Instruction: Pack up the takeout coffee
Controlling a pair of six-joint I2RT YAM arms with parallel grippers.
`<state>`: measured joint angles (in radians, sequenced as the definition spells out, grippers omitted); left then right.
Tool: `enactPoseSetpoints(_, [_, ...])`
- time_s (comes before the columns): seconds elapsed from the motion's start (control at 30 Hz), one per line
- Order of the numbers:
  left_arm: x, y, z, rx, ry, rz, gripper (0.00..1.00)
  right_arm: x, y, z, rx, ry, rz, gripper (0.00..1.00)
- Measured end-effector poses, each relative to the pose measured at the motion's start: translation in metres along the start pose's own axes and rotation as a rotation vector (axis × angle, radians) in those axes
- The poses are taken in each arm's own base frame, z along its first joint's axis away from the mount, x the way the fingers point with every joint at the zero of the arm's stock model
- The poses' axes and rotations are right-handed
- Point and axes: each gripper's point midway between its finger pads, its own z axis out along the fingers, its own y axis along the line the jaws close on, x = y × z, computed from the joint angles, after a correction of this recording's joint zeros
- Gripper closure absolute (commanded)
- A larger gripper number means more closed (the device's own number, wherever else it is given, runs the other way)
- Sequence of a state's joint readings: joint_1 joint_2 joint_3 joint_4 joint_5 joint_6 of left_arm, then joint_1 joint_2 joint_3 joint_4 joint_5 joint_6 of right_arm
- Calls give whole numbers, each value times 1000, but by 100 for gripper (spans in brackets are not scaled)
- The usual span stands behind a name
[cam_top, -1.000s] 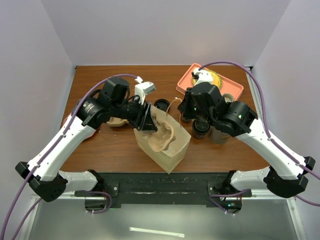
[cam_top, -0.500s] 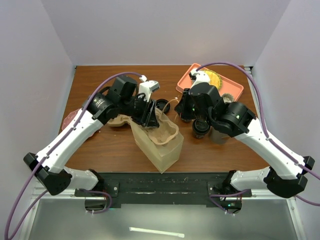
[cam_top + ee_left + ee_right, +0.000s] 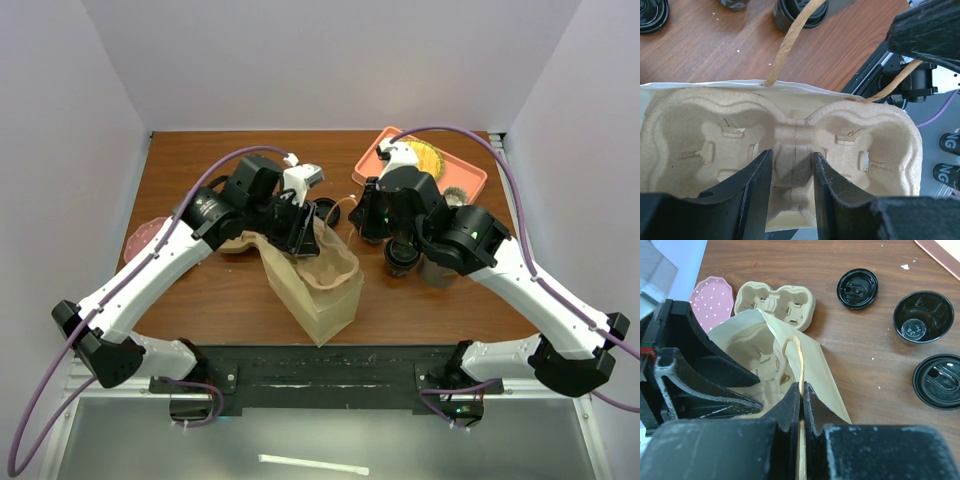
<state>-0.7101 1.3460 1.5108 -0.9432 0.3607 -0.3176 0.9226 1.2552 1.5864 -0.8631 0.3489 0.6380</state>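
My left gripper [image 3: 792, 165] is shut on the centre ridge of a tan pulp cup carrier [image 3: 790, 135], which sits in the mouth of the paper bag [image 3: 320, 300]. My right gripper [image 3: 801, 390] is shut on the bag's twine handle [image 3: 796, 352] and holds it up. The takeout coffee, a small black cup [image 3: 923, 316], stands lidless on the table to the right of the bag, and its inside looks empty. One black lid lies beside it; another is on a second cup. In the top view the cup [image 3: 403, 258] is half hidden under the right arm.
A second pulp carrier [image 3: 775, 305] and a pink dotted plate [image 3: 714, 300] lie left of the bag. An orange tray [image 3: 470, 178] with food sits at the back right. A grey cup [image 3: 440, 270] stands under the right arm.
My left gripper has moved down with the carrier, and the bag has swung and shifted with it. The right gripper has kept its hold on the handle, almost still.
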Motion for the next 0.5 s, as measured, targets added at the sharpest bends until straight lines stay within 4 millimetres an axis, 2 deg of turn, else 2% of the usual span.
enactPoseSetpoints(0.5, [22, 17, 23, -49, 67, 5, 81, 0, -2, 1, -1, -3, -44, 100])
